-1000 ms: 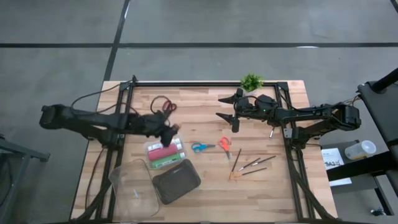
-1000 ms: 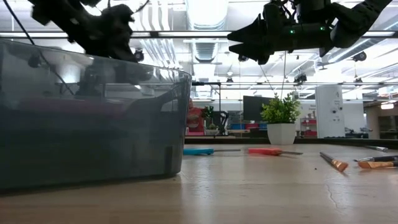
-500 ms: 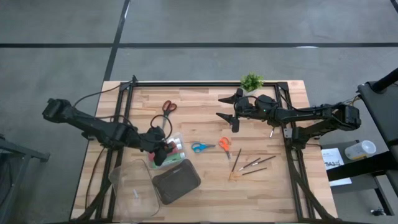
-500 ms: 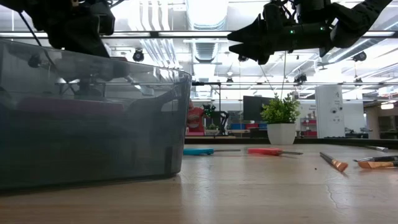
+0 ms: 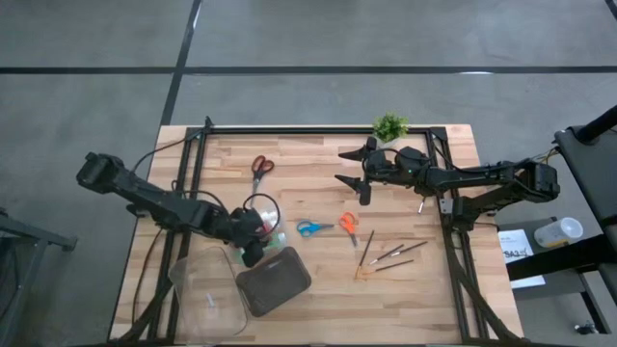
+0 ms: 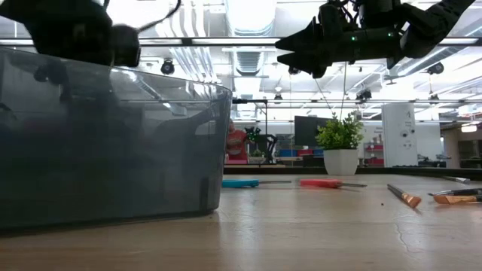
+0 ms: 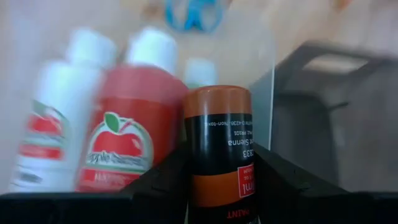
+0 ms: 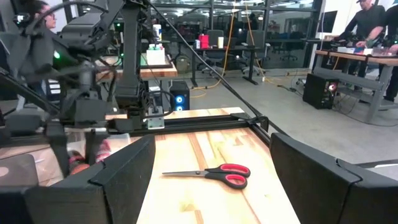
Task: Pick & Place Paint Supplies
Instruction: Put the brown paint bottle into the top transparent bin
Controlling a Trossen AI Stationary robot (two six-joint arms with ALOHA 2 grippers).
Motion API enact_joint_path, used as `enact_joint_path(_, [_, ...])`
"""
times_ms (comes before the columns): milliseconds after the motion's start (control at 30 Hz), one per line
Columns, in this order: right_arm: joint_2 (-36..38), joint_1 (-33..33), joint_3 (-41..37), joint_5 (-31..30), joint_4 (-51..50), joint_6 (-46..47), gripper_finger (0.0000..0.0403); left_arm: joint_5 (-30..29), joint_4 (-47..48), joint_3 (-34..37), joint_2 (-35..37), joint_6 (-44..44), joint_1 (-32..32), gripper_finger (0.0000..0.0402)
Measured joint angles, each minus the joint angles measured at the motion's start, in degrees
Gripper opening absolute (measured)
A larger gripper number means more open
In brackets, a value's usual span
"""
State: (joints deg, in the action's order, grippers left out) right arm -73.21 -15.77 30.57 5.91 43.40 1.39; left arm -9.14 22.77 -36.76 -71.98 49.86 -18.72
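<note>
Paint supplies are half sorted at this moment. Left gripper sits low at centre-left of the high view, over the small clear plastic box that already has tubes lying in it. Its jaws are closed on a small dark tube with an orange-brown bottom end and orange label band, held upright between the two dark fingers; the left wrist view shows it pressed from both sides. Behind it in that view lie a red tube with an apple logo and a white tube w/ the same logo, side by side in the box, so I judge the held tube is being brought next to them, not yet let go.

Right gripper hangs above the tabletop in the upper centre-right of the high view, jaws wide apart and holding nothing; it seems to wait, approx. pointing to the red-handled scissors, seen in its wrist view.

Not yet packed: blue-handled scissors and orange-handled scissors at centre, thin wooden-handled brushes at lower right of them. Big clear plastic tub and dark grey case lie at lower left, near the small box. Small green potted plant stands at the top edge, apart from the work.
</note>
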Motion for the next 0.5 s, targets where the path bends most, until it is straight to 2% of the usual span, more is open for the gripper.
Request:
enact_joint_path(167, [0.0, 0.0, 0.0, 0.0, 0.0, -0.02, 0.0311, -0.72, 0.44, 0.14, -0.51, 0.12, 0.11, 0.0151])
enact_joint_path(500, [0.0, 0.0, 0.0, 0.0, -0.01, -0.02, 0.0311, -0.47, -0.29, 0.07, -0.4, 0.14, 0.07, 0.0225])
